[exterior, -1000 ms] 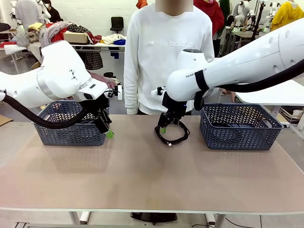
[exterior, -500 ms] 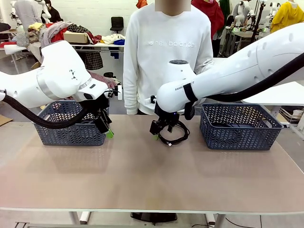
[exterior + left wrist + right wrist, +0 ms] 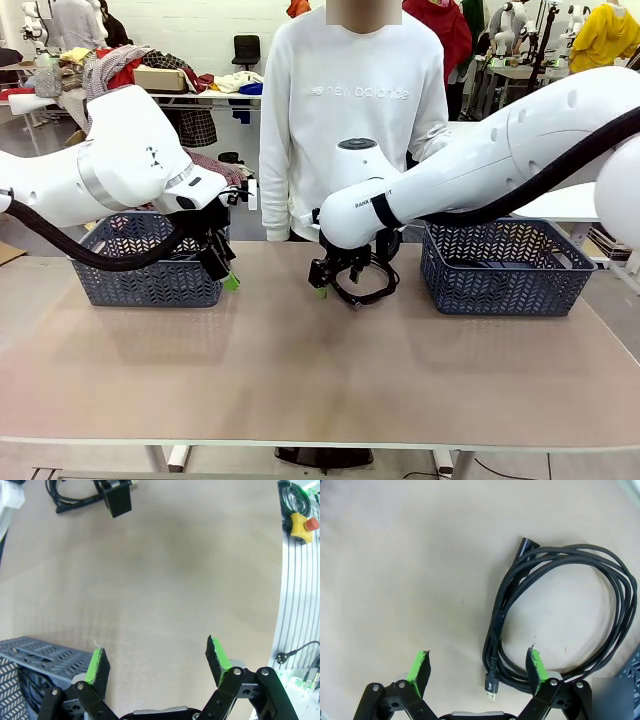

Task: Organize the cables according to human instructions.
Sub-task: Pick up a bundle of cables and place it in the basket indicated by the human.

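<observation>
One cable (image 3: pixel 367 287), a coil of thin black cord, lies on the table in front of the person. In the right wrist view the cable (image 3: pixel 501 602) lies just ahead and to the right, one plug end close to the right finger. My right gripper (image 3: pixel 328 281) (image 3: pixel 478 655) hovers open at the coil's left edge, with the USB plug and part of the coil showing between its pads. My left gripper (image 3: pixel 226 269) (image 3: pixel 156 650) hangs open and empty beside the left basket (image 3: pixel 150 268). In the left wrist view, dark cords (image 3: pixel 26 682) show through that basket's wall, and the table cable (image 3: pixel 70 501) shows far off.
A second dark blue mesh basket (image 3: pixel 500 268) stands at the table's right. The person in a white sweatshirt (image 3: pixel 350 110) stands at the far edge. A yellow emergency stop button (image 3: pixel 300 524) sits off the table on an aluminium rail.
My right arm has swung leftward, carrying its open gripper from over the coil to the coil's left edge. The cable and the left arm have stayed put.
</observation>
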Controlling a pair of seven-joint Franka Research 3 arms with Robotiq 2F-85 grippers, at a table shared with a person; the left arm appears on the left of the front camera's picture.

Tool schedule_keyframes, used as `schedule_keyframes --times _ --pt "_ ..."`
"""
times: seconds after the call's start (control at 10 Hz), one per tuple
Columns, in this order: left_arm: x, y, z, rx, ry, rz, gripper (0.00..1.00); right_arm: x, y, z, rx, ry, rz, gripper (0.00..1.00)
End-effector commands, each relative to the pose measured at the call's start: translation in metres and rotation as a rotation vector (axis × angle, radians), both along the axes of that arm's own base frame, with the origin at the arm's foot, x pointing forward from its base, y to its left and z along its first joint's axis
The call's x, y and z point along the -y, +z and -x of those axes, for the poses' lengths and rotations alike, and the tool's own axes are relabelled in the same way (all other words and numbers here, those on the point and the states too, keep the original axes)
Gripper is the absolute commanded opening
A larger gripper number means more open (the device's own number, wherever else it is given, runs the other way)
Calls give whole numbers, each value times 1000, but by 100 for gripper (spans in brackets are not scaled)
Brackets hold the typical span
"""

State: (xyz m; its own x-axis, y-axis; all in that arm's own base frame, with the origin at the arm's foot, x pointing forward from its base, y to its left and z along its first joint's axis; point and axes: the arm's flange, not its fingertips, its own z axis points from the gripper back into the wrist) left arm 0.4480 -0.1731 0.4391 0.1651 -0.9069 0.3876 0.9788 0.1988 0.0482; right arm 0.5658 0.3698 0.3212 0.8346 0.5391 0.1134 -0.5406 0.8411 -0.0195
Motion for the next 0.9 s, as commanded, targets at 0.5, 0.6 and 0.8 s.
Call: schedule_keyframes --times 0.5,0.6,0.8 --pt "-2 1 -1 -4 2 2 100 -13 -8 -28 -32 -70 56 100" --pt "-2 1 -1 -4 2 2 100 -12 -9 -30 -34 -70 57 100" --pt "-2 1 -1 -4 2 2 100 -10 -12 -31 -54 -81 53 100"
